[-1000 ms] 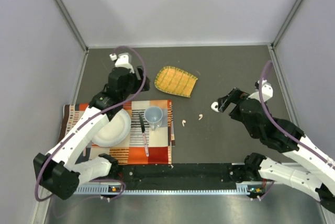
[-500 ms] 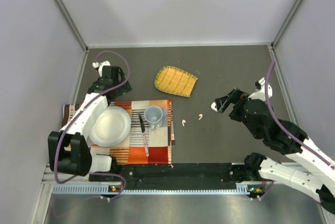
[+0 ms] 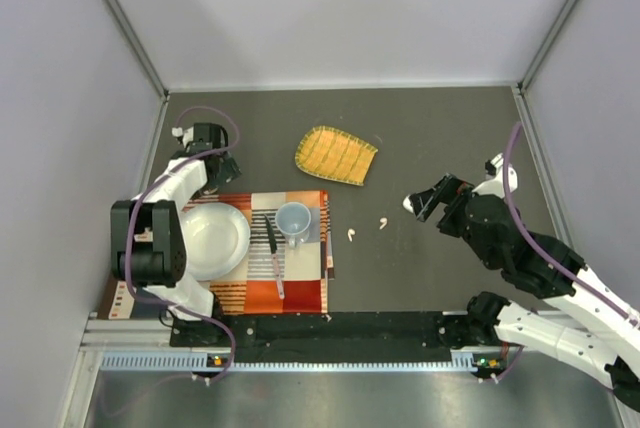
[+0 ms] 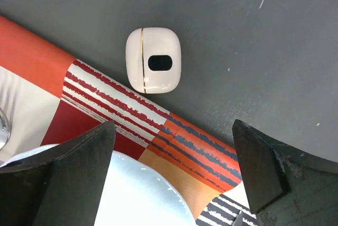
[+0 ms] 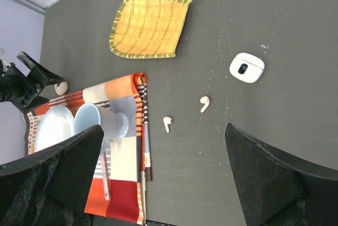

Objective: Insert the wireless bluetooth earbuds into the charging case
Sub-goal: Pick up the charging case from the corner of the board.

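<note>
Two small white earbuds lie on the dark table, one near the placemat and one to its right; both show in the right wrist view. A white charging case lies shut just left of my right gripper, which is open and empty above the table. A second shut white case lies just beyond the placemat's far edge. My left gripper is open and empty just above and short of it. No other earbuds are in view.
A striped placemat holds a white plate, a pale blue cup and a knife. A yellow woven tray lies behind it. Grey walls close in the left, back and right.
My left arm has folded back and swung left, carrying its gripper from near the yellow tray to the placemat's far-left corner. The right gripper has barely shifted.
</note>
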